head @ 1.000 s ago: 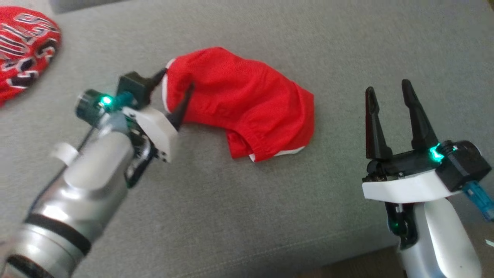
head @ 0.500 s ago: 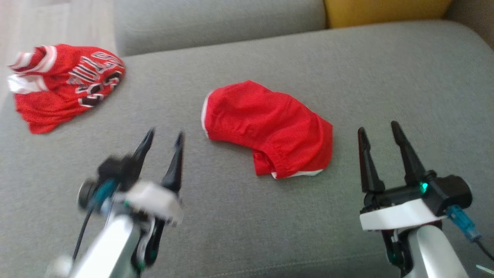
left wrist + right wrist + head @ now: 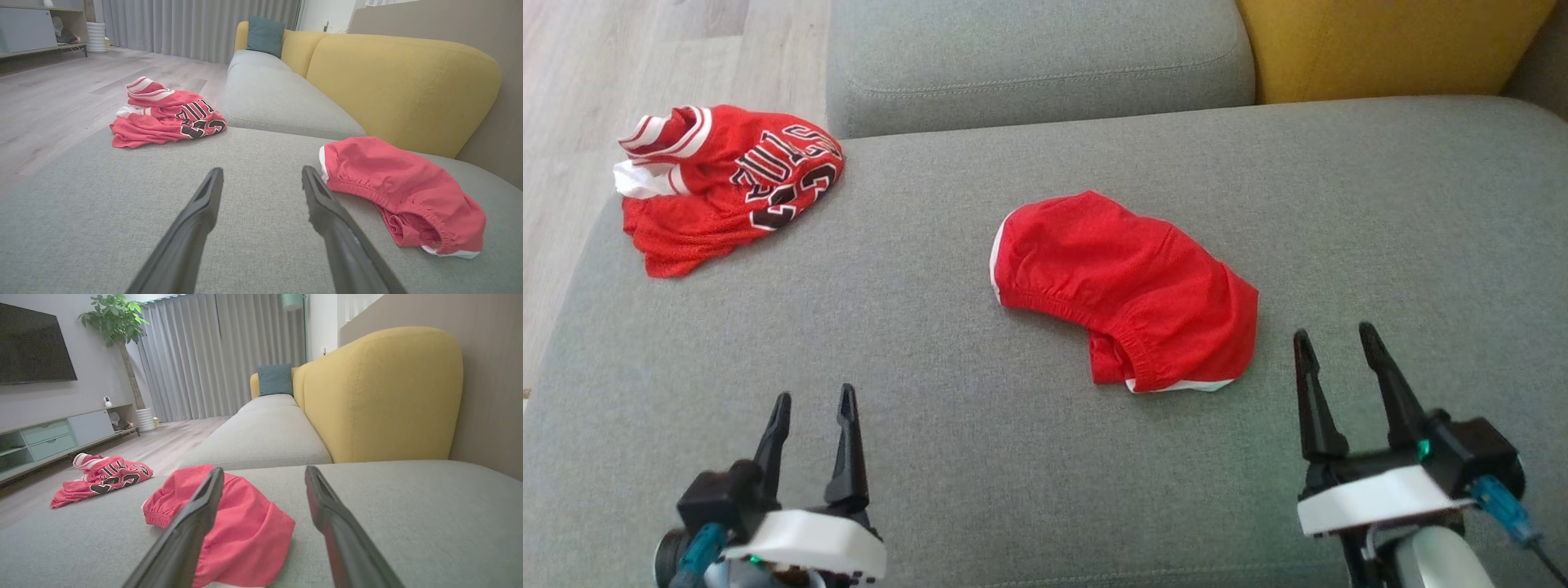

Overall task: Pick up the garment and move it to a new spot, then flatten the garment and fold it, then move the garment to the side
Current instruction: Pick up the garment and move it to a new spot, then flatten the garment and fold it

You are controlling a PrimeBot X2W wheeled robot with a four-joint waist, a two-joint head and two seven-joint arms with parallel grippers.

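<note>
My left gripper (image 3: 814,394) and right gripper (image 3: 1333,331) stood spread, empty. The jersey (image 3: 727,184) lay crumpled at the far left of the couch (image 3: 1013,490): soft, light mesh, I judged, best pinched at its trim.

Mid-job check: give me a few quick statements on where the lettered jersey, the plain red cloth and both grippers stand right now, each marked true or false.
1. The red mesh jersey with black "BULLS 23" lettering lies crumpled near the far left corner of the grey sofa cushion. True.
2. The left gripper is shut on the jersey. False: it is open, empty and well apart from the jersey.
3. The plain red cloth with white edging lies nearer the right gripper than the jersey does. True.
4. The jersey lies on top of the plain red cloth. False: they lie apart, with bare cushion between them.
5. The right gripper is open and holds nothing. True.
</note>
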